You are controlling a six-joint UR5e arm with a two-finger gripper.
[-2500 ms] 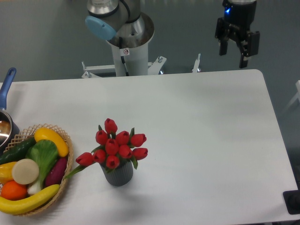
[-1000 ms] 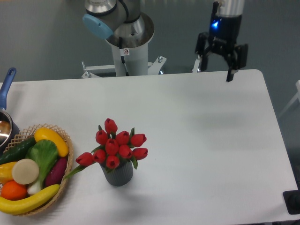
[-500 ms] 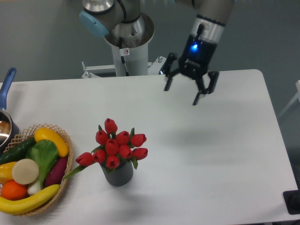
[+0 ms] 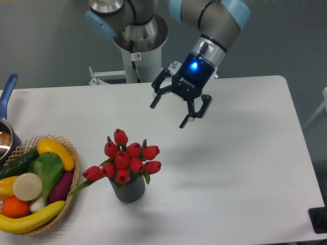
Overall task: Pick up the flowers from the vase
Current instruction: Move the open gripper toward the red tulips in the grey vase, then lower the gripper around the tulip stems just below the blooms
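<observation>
Since the earlier frame, the pincer (image 4: 168,114) has been carried leftward and lower over the bench (image 4: 240,153), fingers spread wide, nothing gripped. The flowers (image 4: 125,158) are seated in the vase (image 4: 129,190), below-left of the pincer and apart from it. The wicker basket (image 4: 69,196) and the blue-handled pot (image 4: 7,99) are cut off at the left edge.

One fixed camera, high above the bench's near edge.

It looked steeply down and across the white bench (image 4: 230,168) toward the arm's base (image 4: 140,48) at the far side, standing far enough back to take in nearly the whole top and grey floor beyond.
</observation>
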